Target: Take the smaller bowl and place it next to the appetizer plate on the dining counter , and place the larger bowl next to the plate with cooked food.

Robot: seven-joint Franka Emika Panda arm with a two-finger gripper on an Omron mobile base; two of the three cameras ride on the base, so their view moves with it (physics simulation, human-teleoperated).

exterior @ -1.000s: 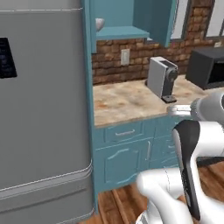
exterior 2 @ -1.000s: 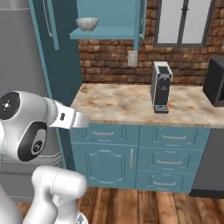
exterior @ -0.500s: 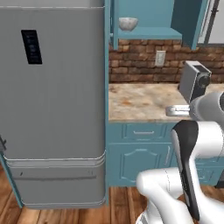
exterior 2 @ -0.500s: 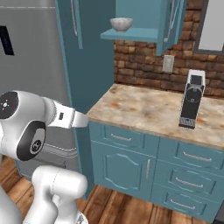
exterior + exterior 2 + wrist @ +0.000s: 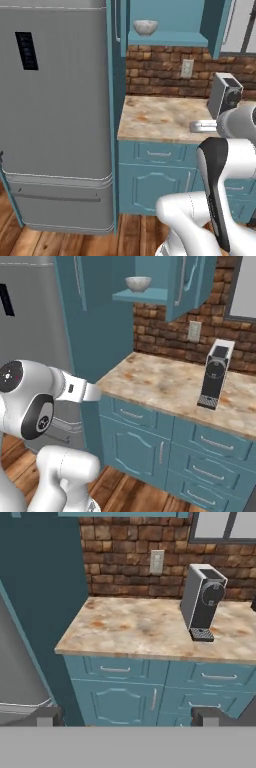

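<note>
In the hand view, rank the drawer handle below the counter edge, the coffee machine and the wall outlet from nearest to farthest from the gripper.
From the open gripper:
1. Drawer handle, just below the counter edge, left.
2. Coffee machine, on the counter, right.
3. Wall outlet, on the brick wall behind.

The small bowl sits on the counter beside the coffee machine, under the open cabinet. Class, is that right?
Not quite. The small bowl sits up on the open cabinet's shelf, above the counter, as both base views show. The coffee machine stands on the counter.

Coffee machine (image 5: 225, 95) partly behind arm
</note>
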